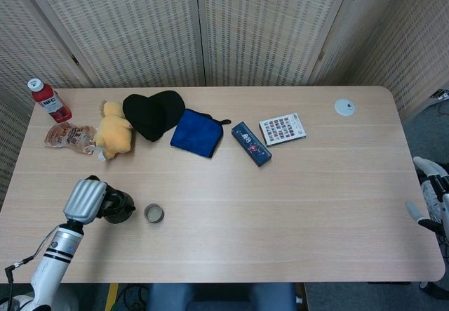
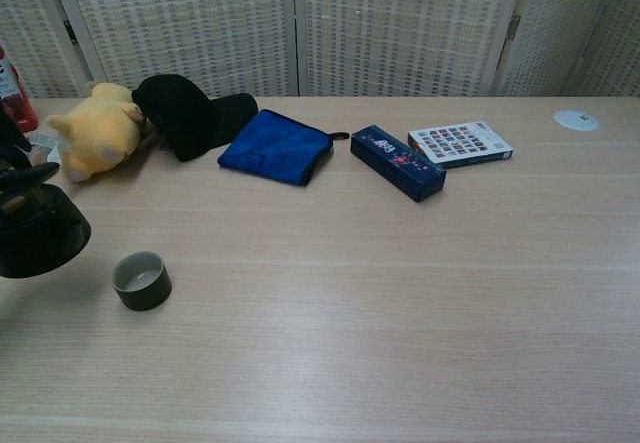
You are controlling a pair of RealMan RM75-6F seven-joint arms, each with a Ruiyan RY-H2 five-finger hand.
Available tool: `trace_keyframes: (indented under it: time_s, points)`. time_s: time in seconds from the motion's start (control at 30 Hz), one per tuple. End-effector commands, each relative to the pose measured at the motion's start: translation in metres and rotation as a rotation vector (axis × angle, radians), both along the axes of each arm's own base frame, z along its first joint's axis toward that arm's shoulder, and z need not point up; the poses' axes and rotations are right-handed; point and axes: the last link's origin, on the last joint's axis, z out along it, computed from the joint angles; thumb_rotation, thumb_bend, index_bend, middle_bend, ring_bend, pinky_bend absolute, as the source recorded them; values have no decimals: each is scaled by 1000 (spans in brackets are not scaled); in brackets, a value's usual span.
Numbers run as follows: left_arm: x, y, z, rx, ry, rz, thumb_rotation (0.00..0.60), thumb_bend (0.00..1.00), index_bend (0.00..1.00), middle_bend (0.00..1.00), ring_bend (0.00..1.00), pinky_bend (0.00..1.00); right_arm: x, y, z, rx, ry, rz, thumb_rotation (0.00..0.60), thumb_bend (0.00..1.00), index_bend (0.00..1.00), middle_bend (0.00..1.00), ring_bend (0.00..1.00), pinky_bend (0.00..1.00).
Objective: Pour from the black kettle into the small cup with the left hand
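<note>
Gripping black kettle [image 1: 117, 208], left robot hand [image 1: 85, 199]

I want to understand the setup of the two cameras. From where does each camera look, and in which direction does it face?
Head view: sits high, looks steeply down on the whole table; shows the left hand and forearm on the black kettle, and part of the right hand at the right edge.
Chest view: sits low at the near edge, looks across the table toward the screen; only a little of the left hand shows above the kettle at the left edge.
Both share the kettle, small cup, yellow plush toy and blue cloth.
</note>
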Motion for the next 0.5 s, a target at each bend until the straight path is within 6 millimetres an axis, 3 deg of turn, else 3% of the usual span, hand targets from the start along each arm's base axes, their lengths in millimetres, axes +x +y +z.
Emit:
trace_keyframes:
  time_s: [0.03, 0.33, 0.5]
  points:
    - [1, 0, 0, -2, -3, -5, 360, 380, 1000, 1000, 977, 411, 0, 0, 0, 0, -1, 0, 600, 236, 168, 211, 169, 173]
    - [3, 0, -2, -8, 10, -11, 368, 380, 1000, 1000, 977, 414, 0, 1, 0, 0, -2, 0, 600, 236, 169, 211, 169, 173]
    - [4, 0, -4, -7, 43, -26, 472, 380, 1000, 1000, 977, 414, -1, 2, 0, -2, -3, -1, 600, 235, 168, 211, 169, 173]
